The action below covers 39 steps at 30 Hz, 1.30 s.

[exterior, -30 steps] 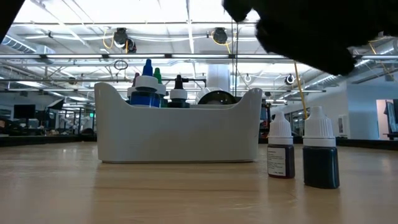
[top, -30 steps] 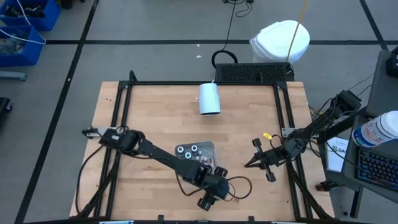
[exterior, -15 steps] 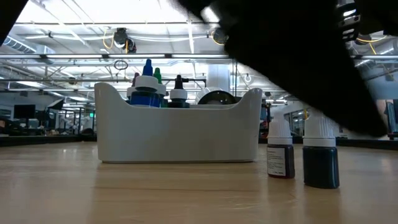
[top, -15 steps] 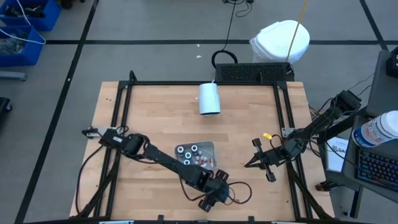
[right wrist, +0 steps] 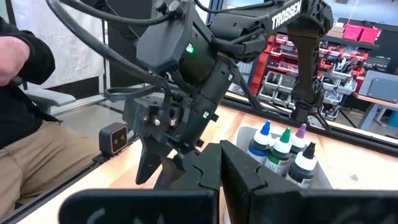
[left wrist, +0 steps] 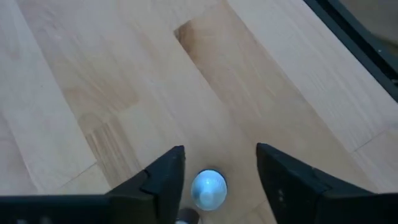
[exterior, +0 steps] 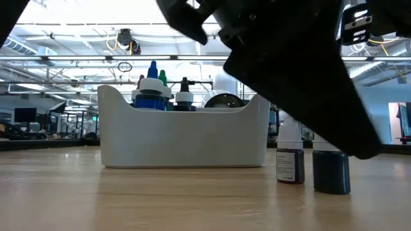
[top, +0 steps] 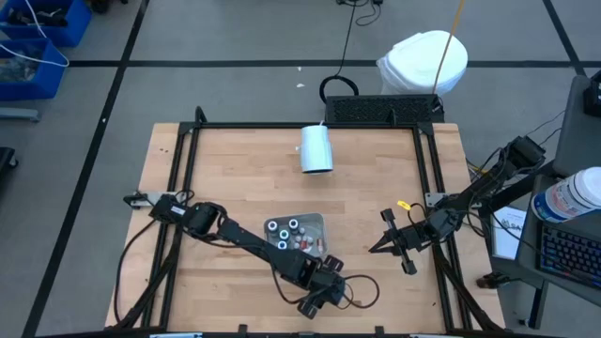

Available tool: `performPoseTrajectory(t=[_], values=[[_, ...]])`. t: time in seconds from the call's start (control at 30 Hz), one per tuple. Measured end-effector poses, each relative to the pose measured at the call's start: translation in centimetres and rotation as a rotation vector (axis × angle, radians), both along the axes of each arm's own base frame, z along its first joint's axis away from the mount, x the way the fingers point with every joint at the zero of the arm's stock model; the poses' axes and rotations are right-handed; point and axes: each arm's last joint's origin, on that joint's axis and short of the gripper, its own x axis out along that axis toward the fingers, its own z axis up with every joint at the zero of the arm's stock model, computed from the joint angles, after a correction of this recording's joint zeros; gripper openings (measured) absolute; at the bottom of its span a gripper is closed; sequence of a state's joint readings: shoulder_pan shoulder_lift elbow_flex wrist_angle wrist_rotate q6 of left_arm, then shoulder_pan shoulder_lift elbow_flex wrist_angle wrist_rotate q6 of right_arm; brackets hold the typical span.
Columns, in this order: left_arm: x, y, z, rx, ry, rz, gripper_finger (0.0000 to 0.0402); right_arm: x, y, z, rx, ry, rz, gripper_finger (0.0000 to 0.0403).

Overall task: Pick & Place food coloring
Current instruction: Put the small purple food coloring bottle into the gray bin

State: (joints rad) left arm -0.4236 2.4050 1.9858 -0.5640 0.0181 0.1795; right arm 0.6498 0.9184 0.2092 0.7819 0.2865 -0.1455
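Left wrist view: a small food-coloring bottle point(left wrist: 208, 188), seen cap-on from above, stands on the wooden table point(left wrist: 112, 81) between the two dark fingers point(left wrist: 163, 177) of the left gripper point(left wrist: 214, 180), with a gap showing on either side of the white cap (no contact can be made out). The jaws stand fairly wide and hold nothing. In the low view, two loose bottles stand upright just beside the white tray point(exterior: 183, 138), a dark red one point(exterior: 289, 160) and a darker one point(exterior: 332, 168), near each other; which of them the fingers bracket cannot be told. The tray holds further bottles point(exterior: 153, 90), their coloured tips rising above its rim.

Compared with a second ago, the left arm's bulk has come lower in the low view and now covers most of the darker loose bottle's cap, and the jaws have begun to narrow. This suggests the pick is at the closing stage, with lift and placement yet to follow.

High view: the left gripper point(top: 317, 293) works just past the tray point(top: 315, 225) at the table's near edge; the right gripper point(top: 385, 237) waits shut, well apart to the right. A white cup point(top: 315, 149) lies on its side toward the far edge.
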Motion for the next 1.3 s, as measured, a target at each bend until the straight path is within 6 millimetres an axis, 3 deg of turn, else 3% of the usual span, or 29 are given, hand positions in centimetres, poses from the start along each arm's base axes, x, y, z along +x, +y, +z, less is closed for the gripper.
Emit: performPoseTrajectory(t=[0.4,0.57,0.7,0.87,1.03,1.23,1.3], values=[[-0.1,0.0,-0.1,0.005,0.013,0.0,0.0062,0.0,0.0,0.0,0.0,0.0,0.0,0.0001],[0.1,-0.3,0.3,-0.005,-0.029,-0.034,0.0053,0.0,0.0,0.0,-0.001,0.0,0.0,0.0001],[0.5,-1.1,2.3,-0.015,-0.083,-0.071,0.0059,0.0,0.0,0.0,-0.001,-0.001,0.0,0.0001],[0.0,-1.8,7.0,0.038,-0.079,-0.125,0.0053,0.0,0.0,0.0,-0.007,-0.003,0.0,0.0001],[-1.7,0.2,11.3,0.15,-0.041,-0.077,0.0053,0.0,0.0,0.0,0.001,0.0,0.001,0.0001],[-3.3,5.5,15.6,0.142,-0.064,0.048,0.0053,0.0,0.0,0.0,0.003,0.0,0.002,0.0],[-3.4,7.6,15.5,0.125,-0.061,0.096,0.0053,0.0,0.0,0.0,0.003,0.0,0.003,0.0]])
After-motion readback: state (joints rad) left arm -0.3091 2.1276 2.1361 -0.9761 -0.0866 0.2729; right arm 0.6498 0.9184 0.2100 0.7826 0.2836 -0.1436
